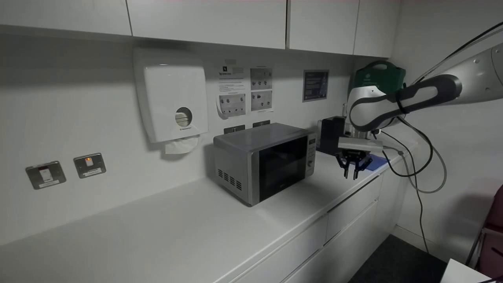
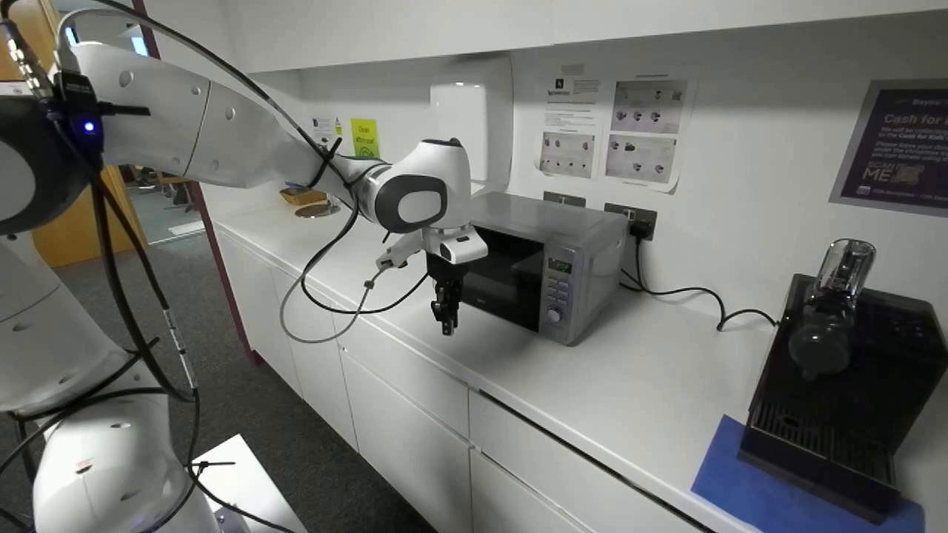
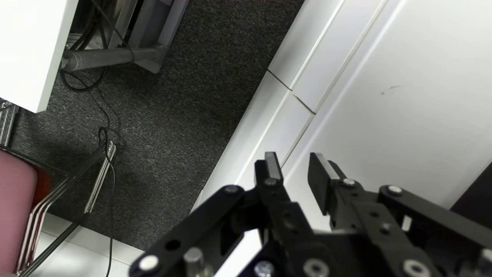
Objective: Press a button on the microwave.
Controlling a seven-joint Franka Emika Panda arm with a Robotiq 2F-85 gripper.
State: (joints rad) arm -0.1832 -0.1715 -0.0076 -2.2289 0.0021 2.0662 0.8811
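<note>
The silver-grey microwave stands on the counter against the wall in both exterior views. Its dark glass door is shut. Its control panel has a lit green display, several small buttons and a round knob; the panel also shows edge-on in an exterior view. My gripper points down in front of the microwave, apart from it, above the counter's front part; it also shows in an exterior view. In the wrist view the gripper has its fingers apart with nothing between them. No microwave buttons show there.
The white counter runs along the wall, with cupboards above. A black coffee machine stands on a blue cloth. A white dispenser hangs on the wall. Cables loop beside the arm. A black surface shows at the wrist view's right edge.
</note>
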